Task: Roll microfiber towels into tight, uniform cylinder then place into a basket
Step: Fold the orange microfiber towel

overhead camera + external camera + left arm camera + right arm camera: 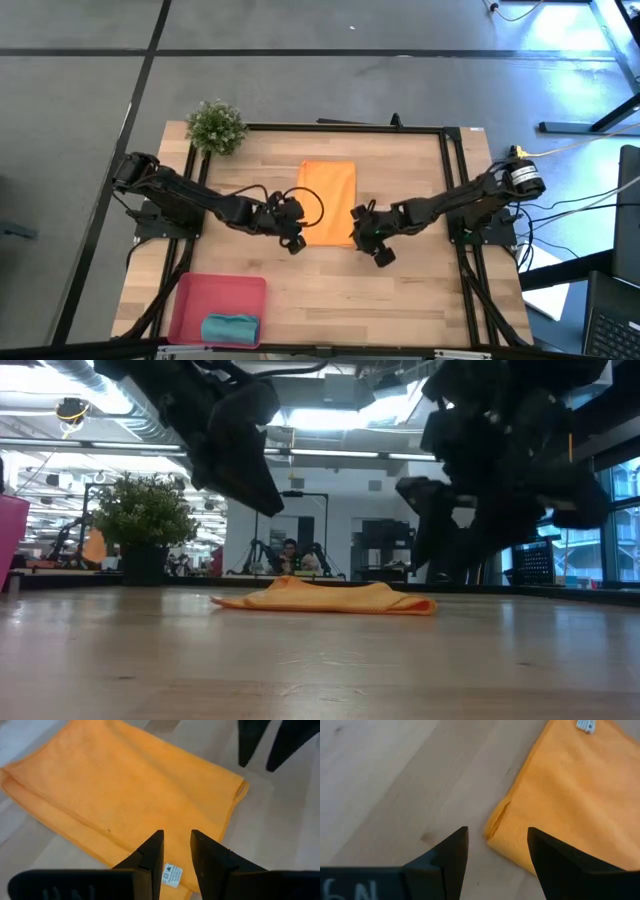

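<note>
Two towels counted: one orange towel [328,202] lying flat at mid-worktop [420,300], unrolled, and one teal towel [230,328] rolled inside the single red-pink basket [190,300] at the near-left corner. Two grippers hang over the orange towel's near corners: left gripper [175,852] with jaws at a narrow gap, empty; right gripper [497,845] with jaws wide, empty. One potted plant [216,126] stands at the far-left corner.

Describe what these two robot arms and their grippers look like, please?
Both arms are dark, jointed limbs on black bases at the table's sides. The left gripper and right gripper each end in two black, wedge-shaped fingers. Pale lettering marks the wrist housings. A black cable loops beside the left gripper; the right arm's base carries a silver-ringed joint.
</note>
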Controlling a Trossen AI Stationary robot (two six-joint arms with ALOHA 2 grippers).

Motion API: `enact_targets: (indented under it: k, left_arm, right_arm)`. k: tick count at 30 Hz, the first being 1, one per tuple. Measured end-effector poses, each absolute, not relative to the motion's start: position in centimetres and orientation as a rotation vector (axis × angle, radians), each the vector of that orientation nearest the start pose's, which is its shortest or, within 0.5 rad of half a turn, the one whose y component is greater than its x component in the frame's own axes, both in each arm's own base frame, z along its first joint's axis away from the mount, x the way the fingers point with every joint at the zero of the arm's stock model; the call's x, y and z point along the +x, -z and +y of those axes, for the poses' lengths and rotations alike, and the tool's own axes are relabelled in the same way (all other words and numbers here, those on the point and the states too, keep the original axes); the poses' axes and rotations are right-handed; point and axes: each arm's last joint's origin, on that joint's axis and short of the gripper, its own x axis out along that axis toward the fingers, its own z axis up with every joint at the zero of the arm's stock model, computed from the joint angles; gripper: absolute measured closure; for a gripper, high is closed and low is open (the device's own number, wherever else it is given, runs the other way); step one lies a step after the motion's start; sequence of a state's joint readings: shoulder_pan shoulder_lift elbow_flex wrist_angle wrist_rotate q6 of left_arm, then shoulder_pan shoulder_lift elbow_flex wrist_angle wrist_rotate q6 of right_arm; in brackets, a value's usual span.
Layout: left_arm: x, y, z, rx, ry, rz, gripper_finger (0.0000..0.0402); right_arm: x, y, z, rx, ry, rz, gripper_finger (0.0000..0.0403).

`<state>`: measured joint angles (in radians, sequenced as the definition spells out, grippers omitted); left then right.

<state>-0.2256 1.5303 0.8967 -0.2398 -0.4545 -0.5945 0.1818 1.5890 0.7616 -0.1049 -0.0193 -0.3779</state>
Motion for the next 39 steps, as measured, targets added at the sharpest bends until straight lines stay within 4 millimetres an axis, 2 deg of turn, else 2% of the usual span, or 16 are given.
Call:
enact_targets:
  k: [8,19,24,33,39]
  left_arm:
    - [29.7,-19.9,-6.2,-0.26,-0.436,0.715,0.0313]
    - [29.6,-19.9,-6.5,-0.272,-0.433,0.713,0.0313]
    - [29.6,-19.9,-6.5,-0.273,-0.433,0.713,0.0313]
    - [29.6,-19.9,-6.5,-0.273,-0.433,0.713,0.0313]
    - [29.6,-19.9,-6.5,-0.273,-0.433,0.714,0.0313]
  right_arm:
    - [29.7,-12.1,5.0,-0.517,-0.238,0.957,0.0199]
    - [29.9,-11.8,5.0,-0.526,-0.216,0.96,0.0205]
    - [29.9,-11.8,5.0,-0.523,-0.213,0.953,0.0253]
    - [30.2,-11.8,4.8,-0.469,-0.143,0.932,0.0387]
    - [30.5,-12.3,4.4,-0.479,-0.12,0.893,0.0388]
